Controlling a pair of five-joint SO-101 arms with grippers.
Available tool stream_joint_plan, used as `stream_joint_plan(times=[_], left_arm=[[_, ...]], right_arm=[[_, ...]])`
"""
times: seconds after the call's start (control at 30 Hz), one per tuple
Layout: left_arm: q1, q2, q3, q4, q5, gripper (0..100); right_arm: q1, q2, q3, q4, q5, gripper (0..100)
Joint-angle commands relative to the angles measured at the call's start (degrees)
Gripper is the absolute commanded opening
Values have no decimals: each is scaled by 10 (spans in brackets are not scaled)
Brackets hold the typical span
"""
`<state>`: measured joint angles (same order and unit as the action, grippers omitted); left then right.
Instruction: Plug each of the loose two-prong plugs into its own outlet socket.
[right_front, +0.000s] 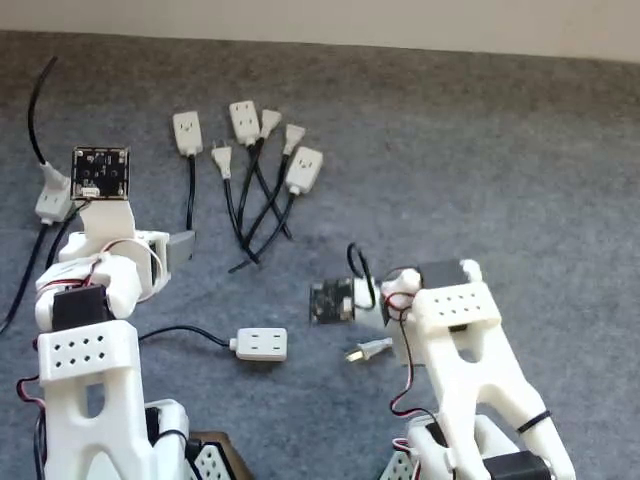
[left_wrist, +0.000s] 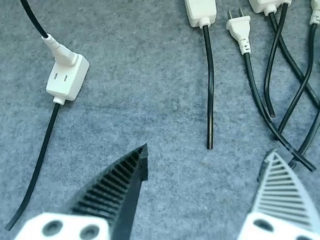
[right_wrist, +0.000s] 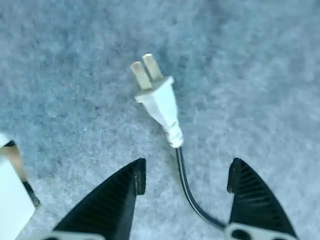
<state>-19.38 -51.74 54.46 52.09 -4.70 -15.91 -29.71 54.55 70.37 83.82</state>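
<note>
High view: grey counter (right_front: 520, 150), two white arms at the near edge. Right arm (right_front: 455, 310) sits near-right. Loose plug (right_front: 368, 351) lies flat on the counter by the arm's front end, on the side toward the middle. Right wrist view: right jaws open wide, holding nothing, hovering over the same plug (right_wrist: 157, 97). Prongs point away from the jaws, and the black cord runs back between the two fingers (right_wrist: 115, 200) without touching them. Spare socket (right_front: 260, 344) with its own cord lies close to the near edge, about mid-counter, between the arms and apart from the loose plug. Left arm (right_front: 95, 290) sits near-left. Left wrist view: left jaws spread wide, empty, above the counter and its cords. Plugged socket (left_wrist: 66, 77) lies near the left edge with a plug already in it and a cord out each end. Toward the far edge, left of middle: bunch of three sockets (right_front: 244, 121) and three plugs (right_front: 222, 158), black cords crossing. All three plugs lie loose.
</note>
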Motion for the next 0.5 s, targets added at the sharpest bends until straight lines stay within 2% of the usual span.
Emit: stream_joint_plan(times=[0.0,0.17,0.37,0.47], left_arm=[[10,1,-3,-1,4,348],[10,1,-3,-2,4,348],[11,1,-2,-2,4,348],[11,1,-2,-2,4,348]], right_arm=[[-6,-14,26,-40,38,252],[-23,-14,48,-70,34,251],[-58,-21,66,-73,7,134],[-66,-21,67,-70,4,120]])
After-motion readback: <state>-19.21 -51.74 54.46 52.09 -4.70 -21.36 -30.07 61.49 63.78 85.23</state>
